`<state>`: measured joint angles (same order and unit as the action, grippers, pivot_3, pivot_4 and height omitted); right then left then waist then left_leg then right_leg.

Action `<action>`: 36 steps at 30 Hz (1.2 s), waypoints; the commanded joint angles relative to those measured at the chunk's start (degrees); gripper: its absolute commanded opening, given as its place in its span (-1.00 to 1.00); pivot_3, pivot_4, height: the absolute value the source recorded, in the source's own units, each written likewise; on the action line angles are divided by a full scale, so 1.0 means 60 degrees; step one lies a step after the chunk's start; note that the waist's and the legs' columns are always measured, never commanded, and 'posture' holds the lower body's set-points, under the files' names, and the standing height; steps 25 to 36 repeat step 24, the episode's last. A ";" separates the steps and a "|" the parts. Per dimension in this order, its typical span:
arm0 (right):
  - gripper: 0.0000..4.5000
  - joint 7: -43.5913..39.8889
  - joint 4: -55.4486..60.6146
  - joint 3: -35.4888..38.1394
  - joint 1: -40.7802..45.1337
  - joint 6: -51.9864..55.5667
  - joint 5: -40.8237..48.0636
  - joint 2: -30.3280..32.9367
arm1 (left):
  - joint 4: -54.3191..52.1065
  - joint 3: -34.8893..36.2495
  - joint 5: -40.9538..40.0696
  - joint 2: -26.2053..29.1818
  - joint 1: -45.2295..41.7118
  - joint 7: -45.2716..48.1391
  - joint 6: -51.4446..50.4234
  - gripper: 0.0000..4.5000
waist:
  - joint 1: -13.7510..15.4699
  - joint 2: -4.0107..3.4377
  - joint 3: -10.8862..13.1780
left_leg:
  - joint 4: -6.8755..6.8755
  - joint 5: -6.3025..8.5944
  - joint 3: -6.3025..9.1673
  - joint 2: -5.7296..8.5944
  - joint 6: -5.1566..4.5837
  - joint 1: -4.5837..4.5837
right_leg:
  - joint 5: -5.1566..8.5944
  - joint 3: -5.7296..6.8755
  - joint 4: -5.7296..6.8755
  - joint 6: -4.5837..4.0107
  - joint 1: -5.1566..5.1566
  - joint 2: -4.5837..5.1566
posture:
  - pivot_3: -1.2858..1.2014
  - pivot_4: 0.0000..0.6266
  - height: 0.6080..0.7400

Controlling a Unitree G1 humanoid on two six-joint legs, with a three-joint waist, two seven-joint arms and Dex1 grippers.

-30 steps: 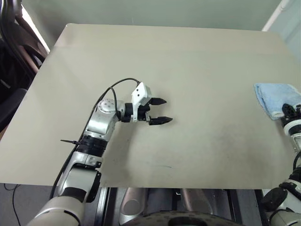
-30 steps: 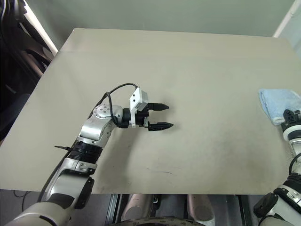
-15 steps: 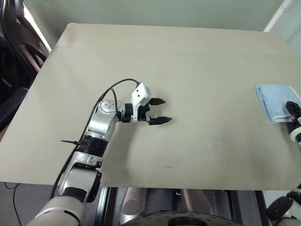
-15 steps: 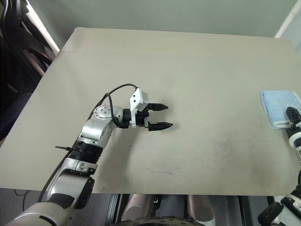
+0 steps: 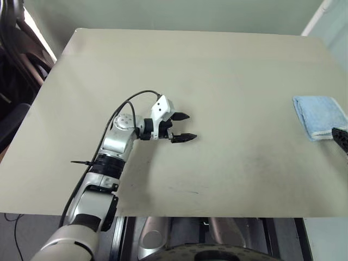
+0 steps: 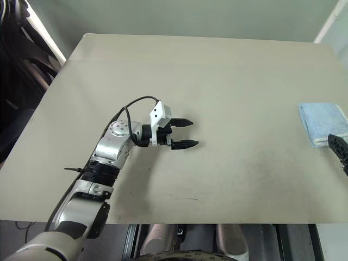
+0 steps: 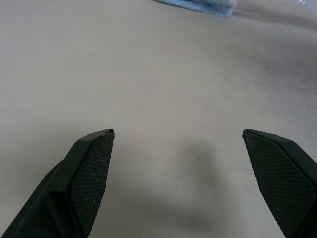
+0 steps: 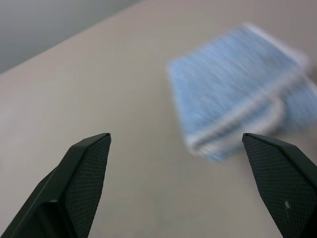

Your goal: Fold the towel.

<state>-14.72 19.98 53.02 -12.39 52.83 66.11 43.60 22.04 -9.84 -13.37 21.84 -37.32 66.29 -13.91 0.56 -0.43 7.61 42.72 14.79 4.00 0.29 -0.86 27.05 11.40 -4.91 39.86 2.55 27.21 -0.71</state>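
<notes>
Folded towel (image 5: pixel 319 116) at frame right, just above the empty, wide-open right tool (image 8: pixel 176 186); left tool (image 5: pixel 182 126), equally open and empty, mid-tabletop (image 5: pixel 217 70), well apart.

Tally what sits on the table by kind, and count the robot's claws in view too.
Light blue folded terry towel: 1
Beige rectangular table: 1
Black two-fingered claws: 2, the left claw open over the table's middle, the right claw open near the towel
Total: 4

A lab: bare beige test table (image 5: pixel 217 70), plain grey wall (image 5: pixel 174 13)
</notes>
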 commanded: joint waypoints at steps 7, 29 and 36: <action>0.99 -0.2649 0.2330 -0.3692 0.1874 -0.2360 -0.2338 0.1282 | -0.0698 0.0887 -0.1109 0.0133 0.0270 0.0840 0.0656 1.00 | -0.0076 -0.0005 -0.0004 | 0.0000 -0.0009 0.0018 -0.0006 -0.0006 0.0006 | -0.0016 0.0022 0.0002 -0.0006 0.0014 -0.0010 | 0.03 -0.52 0.36; 0.99 -0.5674 0.0984 -0.8079 0.4037 -0.4175 -0.4586 0.0243 | -0.4960 0.2563 -0.3232 0.2300 0.3276 0.0471 -0.1509 1.00 | -0.0010 0.0003 -0.0006 | 0.0018 -0.0014 -0.0002 -0.0012 -0.0003 0.0019 | -0.0063 0.0022 0.0004 -0.0124 0.0029 -0.0003 | 0.03 -0.52 0.36; 0.99 -0.5674 0.0984 -0.8079 0.4037 -0.4175 -0.4586 0.0243 | -0.4960 0.2563 -0.3232 0.2300 0.3276 0.0471 -0.1509 1.00 | -0.0010 0.0003 -0.0006 | 0.0018 -0.0014 -0.0002 -0.0012 -0.0003 0.0019 | -0.0063 0.0022 0.0004 -0.0124 0.0029 -0.0003 | 0.03 -0.52 0.36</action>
